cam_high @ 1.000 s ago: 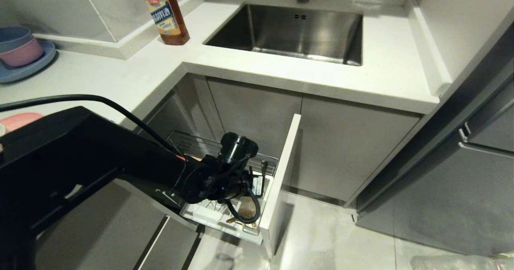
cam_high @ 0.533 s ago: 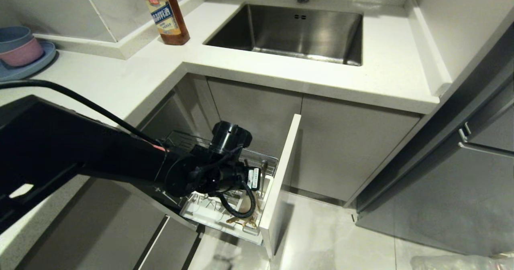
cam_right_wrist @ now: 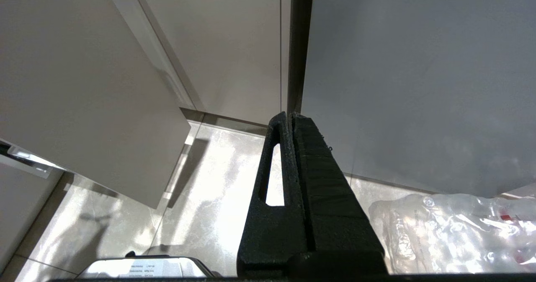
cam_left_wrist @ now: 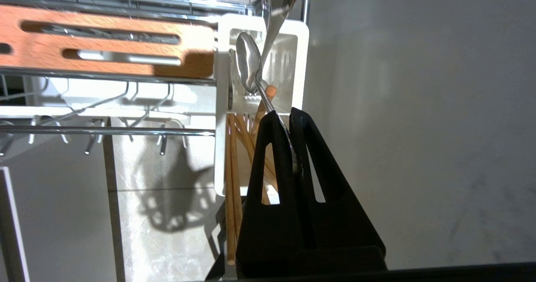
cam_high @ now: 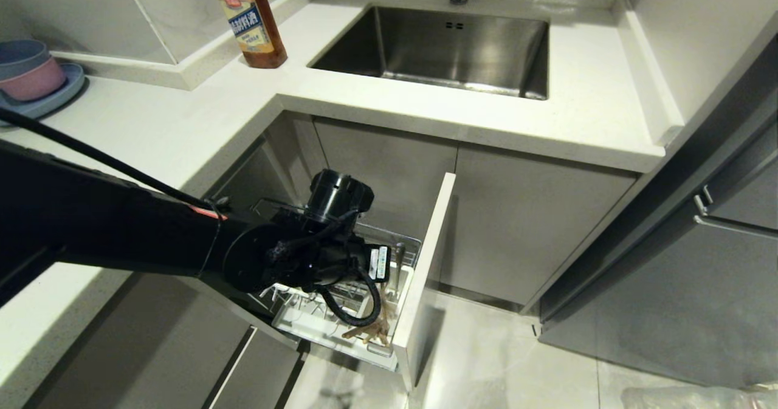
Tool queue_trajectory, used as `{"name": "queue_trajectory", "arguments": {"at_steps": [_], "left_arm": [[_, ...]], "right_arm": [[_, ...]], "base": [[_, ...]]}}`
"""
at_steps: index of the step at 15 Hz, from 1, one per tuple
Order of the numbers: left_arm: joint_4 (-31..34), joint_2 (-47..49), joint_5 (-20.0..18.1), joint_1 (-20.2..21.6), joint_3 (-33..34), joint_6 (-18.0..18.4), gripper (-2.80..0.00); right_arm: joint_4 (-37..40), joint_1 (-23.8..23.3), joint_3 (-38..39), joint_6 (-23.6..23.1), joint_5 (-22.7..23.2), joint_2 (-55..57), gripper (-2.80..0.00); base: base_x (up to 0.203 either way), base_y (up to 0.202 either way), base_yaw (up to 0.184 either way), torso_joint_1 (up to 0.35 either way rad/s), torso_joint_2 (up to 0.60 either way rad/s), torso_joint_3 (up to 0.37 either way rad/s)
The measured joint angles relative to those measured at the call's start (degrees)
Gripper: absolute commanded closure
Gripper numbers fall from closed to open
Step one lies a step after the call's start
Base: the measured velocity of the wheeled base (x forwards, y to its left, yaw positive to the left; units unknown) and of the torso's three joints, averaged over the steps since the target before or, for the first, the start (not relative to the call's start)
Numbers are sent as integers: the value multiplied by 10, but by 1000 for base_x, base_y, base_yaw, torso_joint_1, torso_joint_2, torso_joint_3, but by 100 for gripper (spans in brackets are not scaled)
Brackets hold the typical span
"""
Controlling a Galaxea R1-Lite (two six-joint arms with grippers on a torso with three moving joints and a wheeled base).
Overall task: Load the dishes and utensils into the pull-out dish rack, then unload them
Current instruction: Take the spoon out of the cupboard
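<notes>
While the left arm reaches across the lower left of the head view, the rack (cam_high: 340, 312) stands pulled out at lower centre. Left wrist view: the left gripper (cam_left_wrist: 289, 116) pinches the spoon (cam_left_wrist: 248, 66) by its handle above the cup (cam_left_wrist: 261, 106), at centre, chopsticks (cam_left_wrist: 232, 181) beneath. Right wrist view: the right gripper (cam_right_wrist: 289, 116) is closed, empty, over floor.

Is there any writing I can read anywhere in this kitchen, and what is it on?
Sauce bottle label: Chinese characters on a blue band, too blurred to read.
White sticker on the left arm's wrist: print too small to read.
White label seen in the right wrist view: lines of print, too small to read.
Nothing else bears text.
</notes>
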Motion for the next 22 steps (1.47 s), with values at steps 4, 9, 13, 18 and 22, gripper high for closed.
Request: {"name": "queue_trajectory", "arguments": {"at_steps": [4, 9, 13, 18, 22], "left_arm": [[1, -19, 3, 0, 0, 0, 0], [14, -44, 9, 0, -1, 1, 0], [41, -67, 8, -4, -7, -6, 0], [41, -100, 8, -6, -8, -11, 0], [41, -131, 9, -5, -9, -10, 0]], "right_arm": [[0, 0, 0, 0, 0, 0, 0], [0, 0, 0, 0, 0, 0, 0], [0, 0, 0, 0, 0, 0, 0], [0, 0, 0, 0, 0, 0, 0], [0, 0, 0, 0, 0, 0, 0]], "base": [[0, 0, 0, 0, 0, 0], [0, 0, 0, 0, 0, 0], [0, 0, 0, 0, 0, 0], [0, 0, 0, 0, 0, 0], [0, 0, 0, 0, 0, 0]]}}
